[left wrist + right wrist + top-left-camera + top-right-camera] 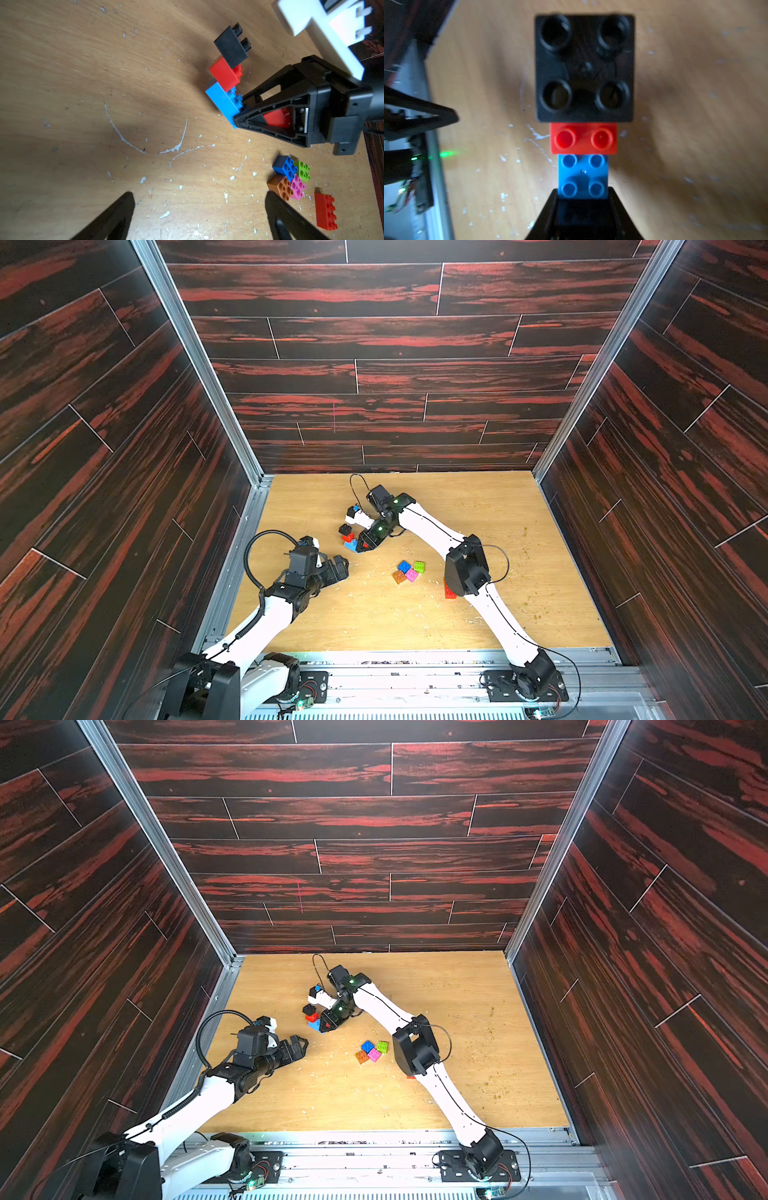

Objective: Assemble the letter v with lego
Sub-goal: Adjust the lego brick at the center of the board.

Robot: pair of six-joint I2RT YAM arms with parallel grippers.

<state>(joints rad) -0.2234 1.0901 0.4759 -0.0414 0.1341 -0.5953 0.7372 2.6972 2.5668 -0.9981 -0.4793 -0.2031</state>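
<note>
Wood table (pixel 540 551), blk/red/blue stack (pixel 225 76), 4 sm bricks (pixel 289 178) clustered, long red brick (pixel 325 212) nearby

Bare table (pixel 299 614) beside the brick stack (pixel 347 536); right claw (pixel 358 548) blocks one end.

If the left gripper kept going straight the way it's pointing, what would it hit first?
Probably bare table, since the open left gripper angles down at it. The brick stack held by the right gripper lies just beyond; depth is unclear.
</note>
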